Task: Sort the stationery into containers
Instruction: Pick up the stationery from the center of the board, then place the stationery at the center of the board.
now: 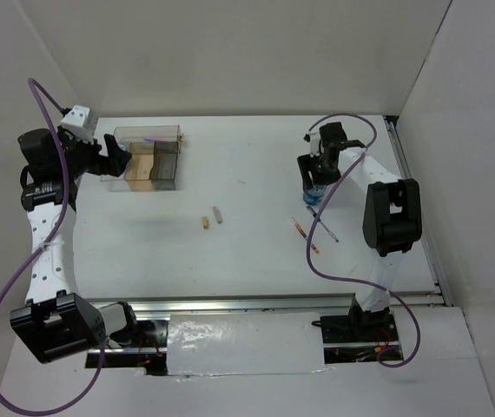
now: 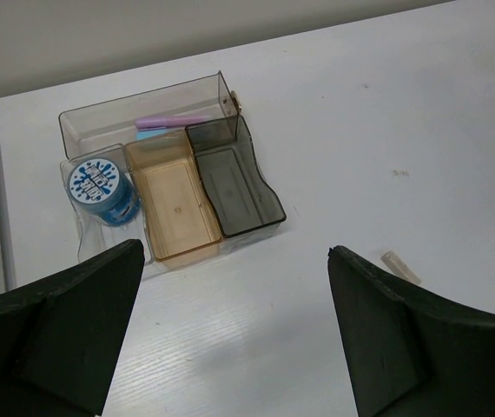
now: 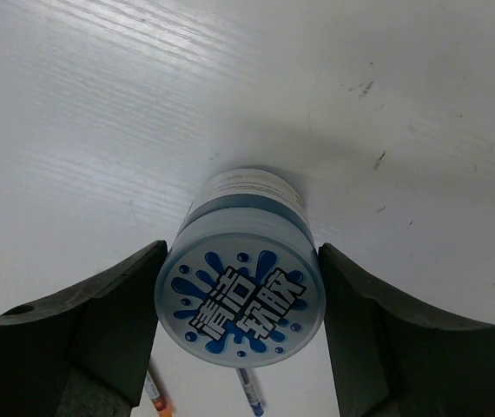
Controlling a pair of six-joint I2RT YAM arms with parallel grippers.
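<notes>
My right gripper [image 3: 239, 300] is shut on a round blue tub [image 3: 240, 287], one finger pressed on each side of its lid; the tub [image 1: 314, 196] stands on the table at the right. Just below it lie a red-orange pen [image 1: 303, 234] and a blue pen [image 1: 325, 227]. Two tan stubs [image 1: 205, 223] [image 1: 218, 215] lie mid-table. The clear organiser [image 2: 221, 87] stands at the back left, with another blue tub [image 2: 100, 185] in a clear compartment and a pale-blue bar [image 2: 150, 134] in the long one. My left gripper [image 2: 234, 334] hovers open and empty beside it.
A pink pen [image 2: 174, 122] lies in the organiser's long back compartment. The tan compartment [image 2: 174, 208] and the dark grey one [image 2: 234, 187] hold nothing. White walls close in the table on three sides. A metal rail [image 1: 256, 304] runs along the near edge.
</notes>
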